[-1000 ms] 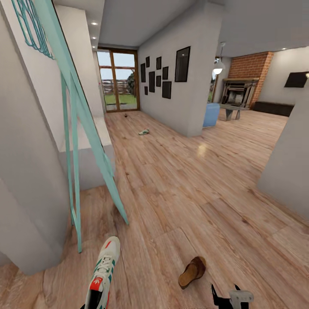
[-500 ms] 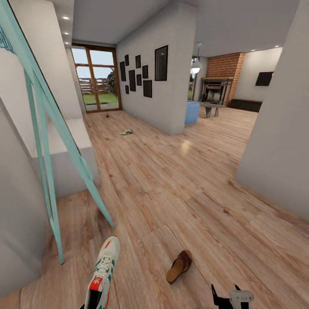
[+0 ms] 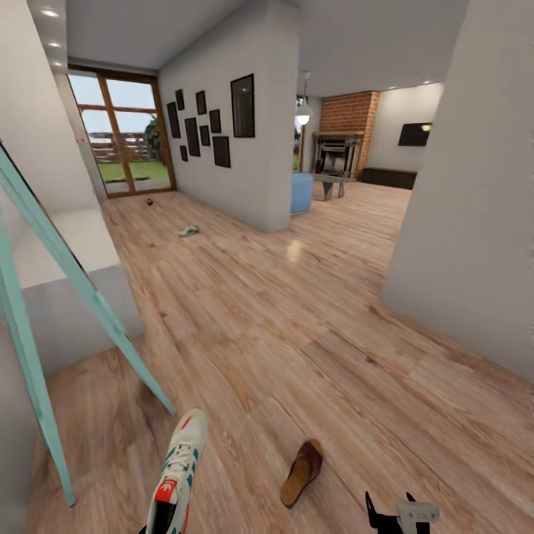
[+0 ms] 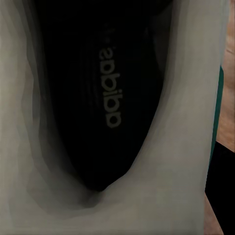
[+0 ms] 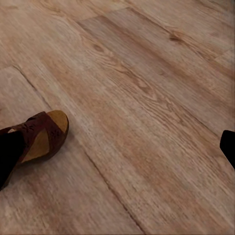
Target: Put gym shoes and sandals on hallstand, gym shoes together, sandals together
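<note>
- Sneaker [image 3: 176, 475] low at the left, toe pointing up-corridor, long axis running away from the robot; the left wrist view stares straight into its dark insole [image 4: 105, 88]. Left end effector's state: can't tell.
- Sandal [image 3: 302, 472] flat on the floor [image 3: 311, 326], lengthwise, slightly angled right.
- Right end effector [image 3: 391, 506] hovers low beside it, fingers apart, empty.
- Second sneaker [image 3: 188, 231] far down the corridor.
</note>
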`<state>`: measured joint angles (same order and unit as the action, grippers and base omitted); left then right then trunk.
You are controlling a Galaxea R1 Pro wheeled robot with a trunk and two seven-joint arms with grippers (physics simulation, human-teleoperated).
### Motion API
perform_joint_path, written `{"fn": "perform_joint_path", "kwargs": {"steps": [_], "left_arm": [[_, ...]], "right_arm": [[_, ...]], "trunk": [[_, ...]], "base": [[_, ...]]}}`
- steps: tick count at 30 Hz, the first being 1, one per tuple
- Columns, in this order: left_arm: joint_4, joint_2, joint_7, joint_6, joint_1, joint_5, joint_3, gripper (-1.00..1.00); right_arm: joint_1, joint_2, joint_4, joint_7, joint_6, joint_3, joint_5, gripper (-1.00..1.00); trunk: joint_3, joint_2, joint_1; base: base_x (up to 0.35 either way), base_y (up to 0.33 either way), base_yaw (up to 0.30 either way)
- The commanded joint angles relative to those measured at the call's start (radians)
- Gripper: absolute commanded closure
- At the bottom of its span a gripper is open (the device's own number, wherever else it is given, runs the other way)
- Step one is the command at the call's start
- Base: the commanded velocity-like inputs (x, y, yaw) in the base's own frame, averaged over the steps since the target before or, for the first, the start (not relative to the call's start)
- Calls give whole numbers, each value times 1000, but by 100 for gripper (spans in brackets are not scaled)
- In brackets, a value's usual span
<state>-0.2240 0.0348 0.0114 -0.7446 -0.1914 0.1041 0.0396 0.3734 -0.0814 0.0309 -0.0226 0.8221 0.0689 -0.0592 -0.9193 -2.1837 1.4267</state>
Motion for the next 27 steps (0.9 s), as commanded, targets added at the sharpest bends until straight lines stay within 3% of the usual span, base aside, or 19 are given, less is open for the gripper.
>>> {"fn": "perform_joint_path", "kwargs": {"steps": [1, 9, 27], "left_arm": [[0, 1, -2, -2, 0, 2, 3, 100], [0, 0, -2, -3, 0, 2, 4, 100], [0, -1, -2, -4, 0, 2, 4, 100]], "right_arm": [[1, 0, -1, -2, 3, 6, -7, -100], [1, 0, -1, -2, 3, 6, -7, -100], [1, 0, -1, -2, 3, 6, -7, -100]], "trunk": [[-1, 0, 0], [-5, 0, 0], [-13, 0, 0]], "base": [[239, 224, -271], [188, 214, -271], [7, 9, -271]]}}
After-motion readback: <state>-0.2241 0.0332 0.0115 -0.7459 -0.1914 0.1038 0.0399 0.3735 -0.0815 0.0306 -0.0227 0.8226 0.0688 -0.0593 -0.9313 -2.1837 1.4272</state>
